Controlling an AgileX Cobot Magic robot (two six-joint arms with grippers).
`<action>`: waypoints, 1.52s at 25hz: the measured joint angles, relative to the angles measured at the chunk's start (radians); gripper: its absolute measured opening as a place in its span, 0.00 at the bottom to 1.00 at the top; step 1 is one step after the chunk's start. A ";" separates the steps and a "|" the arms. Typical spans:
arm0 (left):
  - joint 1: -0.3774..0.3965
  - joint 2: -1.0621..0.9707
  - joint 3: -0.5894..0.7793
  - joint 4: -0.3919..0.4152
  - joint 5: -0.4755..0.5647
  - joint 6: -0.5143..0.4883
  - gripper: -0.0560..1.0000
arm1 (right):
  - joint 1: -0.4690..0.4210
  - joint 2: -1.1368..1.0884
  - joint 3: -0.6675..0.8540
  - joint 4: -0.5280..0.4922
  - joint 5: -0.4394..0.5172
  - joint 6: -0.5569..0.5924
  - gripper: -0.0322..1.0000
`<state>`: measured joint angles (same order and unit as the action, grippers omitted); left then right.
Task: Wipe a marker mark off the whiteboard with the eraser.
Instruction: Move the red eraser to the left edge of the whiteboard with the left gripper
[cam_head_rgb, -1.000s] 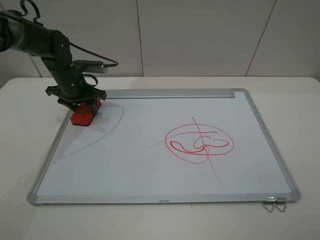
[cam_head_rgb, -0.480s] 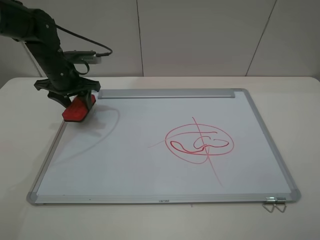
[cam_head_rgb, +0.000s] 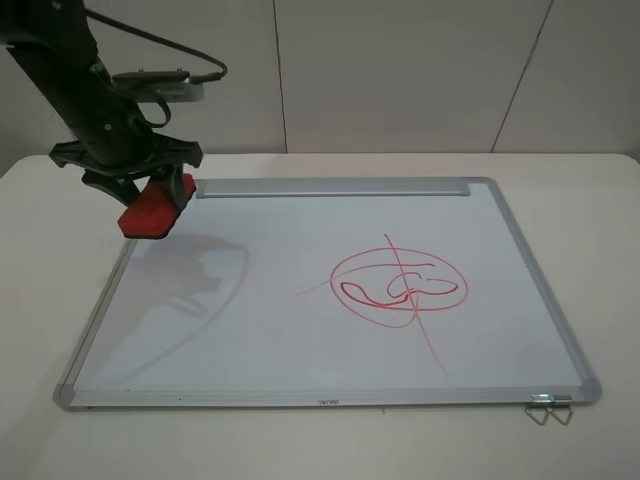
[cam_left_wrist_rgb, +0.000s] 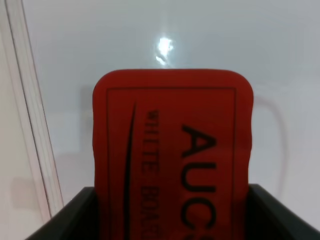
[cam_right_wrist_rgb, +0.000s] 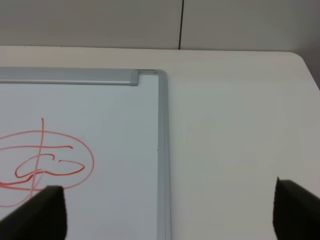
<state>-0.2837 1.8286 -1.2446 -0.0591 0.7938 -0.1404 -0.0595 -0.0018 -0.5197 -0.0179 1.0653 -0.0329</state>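
My left gripper is shut on the red eraser, holding it tilted in the air above the far left corner of the whiteboard. In the left wrist view the eraser fills the middle, dark lettering up, with bare white board beneath it. No small heart outline shows anywhere on the board. The big red circled scribble lies right of centre. My right gripper stands open in the air on the near side, facing toward the board's far right corner, and it is out of the exterior view.
A silver tray strip runs along the board's far edge. A metal clip lies at the near right corner. The board's frame and the scribble show in the right wrist view. White table surrounds the board.
The left arm has lifted the eraser off the board's far left corner and drawn it up and to the left. Its shadow now falls across the left part of the board.
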 joint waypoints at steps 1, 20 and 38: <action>-0.012 -0.014 0.034 0.000 -0.021 -0.020 0.59 | 0.000 0.000 0.000 0.000 0.000 0.000 0.72; -0.188 -0.147 0.510 0.204 -0.386 -0.417 0.59 | 0.000 0.000 0.000 0.000 0.000 0.000 0.72; -0.189 -0.147 0.532 0.230 -0.448 -0.424 0.74 | 0.000 0.000 0.000 0.000 0.000 0.000 0.72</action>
<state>-0.4727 1.6818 -0.7128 0.1712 0.3459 -0.5648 -0.0595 -0.0018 -0.5197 -0.0179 1.0653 -0.0329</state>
